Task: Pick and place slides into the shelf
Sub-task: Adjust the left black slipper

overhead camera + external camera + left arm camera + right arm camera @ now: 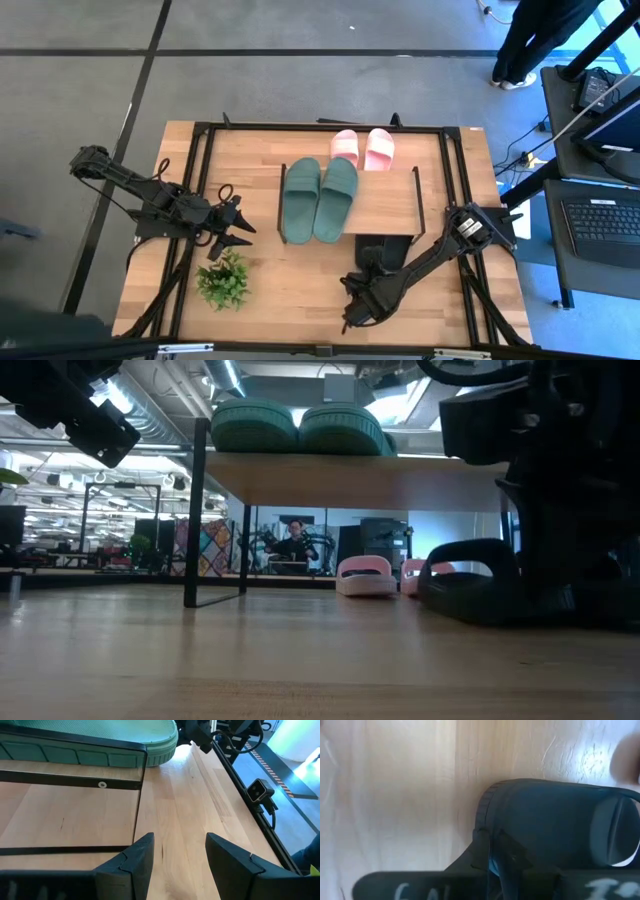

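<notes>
The shelf (385,205) is a low rack with a pale, smooth wooden top board carried on thin black metal legs, standing on the larger wood-grain table (300,290). Two dull green slides (318,198), large and soft-looking with wide straps and rounded toes, lie side by side on the left part of the top board; from the low view their ribbed edges (300,426) show above the board's edge. Two smaller pale pink slides (362,149) sit together on the table at the far edge of the shelf, and the low view shows them resting on the tabletop beyond the rack (367,576). Two black slides (475,582), matte with thick arched straps, rest on the table at the near right; the right wrist view shows one's smooth rounded strap (555,815) close against the camera. The right gripper (362,290) is down at these black slides near the table's front edge, its fingers shut, but whether they grip a slide cannot be told. The left gripper (179,860) hovers over the table just left of the shelf, its two dark angular fingers spread apart with nothing between them. One small green potted plant (224,279) with bushy leaves stands on the table near the left gripper.
</notes>
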`<state>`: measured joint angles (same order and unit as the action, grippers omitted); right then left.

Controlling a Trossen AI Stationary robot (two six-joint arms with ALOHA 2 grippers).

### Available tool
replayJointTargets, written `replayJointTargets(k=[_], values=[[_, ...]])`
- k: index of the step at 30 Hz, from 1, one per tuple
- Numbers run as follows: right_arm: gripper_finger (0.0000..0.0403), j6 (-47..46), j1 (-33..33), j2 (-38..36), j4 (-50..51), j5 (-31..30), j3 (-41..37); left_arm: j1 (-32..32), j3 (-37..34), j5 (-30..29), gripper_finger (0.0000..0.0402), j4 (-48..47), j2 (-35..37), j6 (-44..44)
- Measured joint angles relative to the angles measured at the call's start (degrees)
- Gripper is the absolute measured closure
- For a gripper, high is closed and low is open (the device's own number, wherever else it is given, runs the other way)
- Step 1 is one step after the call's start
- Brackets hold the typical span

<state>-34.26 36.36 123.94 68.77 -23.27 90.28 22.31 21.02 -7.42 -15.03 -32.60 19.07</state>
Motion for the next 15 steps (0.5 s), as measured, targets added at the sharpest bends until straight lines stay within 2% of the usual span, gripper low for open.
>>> replayJointTargets(k=[6,15], values=[[0.0379,1.1,0.0,0.0,0.0,0.0,0.0,0.0,0.0,0.0,0.0231,0.0,0.0,0.0],[0.0345,-1.7,0.0,0.0,-0.2,0.3,0.0,0.0,0.0,0.0,0.0231,0.0,0.0,0.0]])
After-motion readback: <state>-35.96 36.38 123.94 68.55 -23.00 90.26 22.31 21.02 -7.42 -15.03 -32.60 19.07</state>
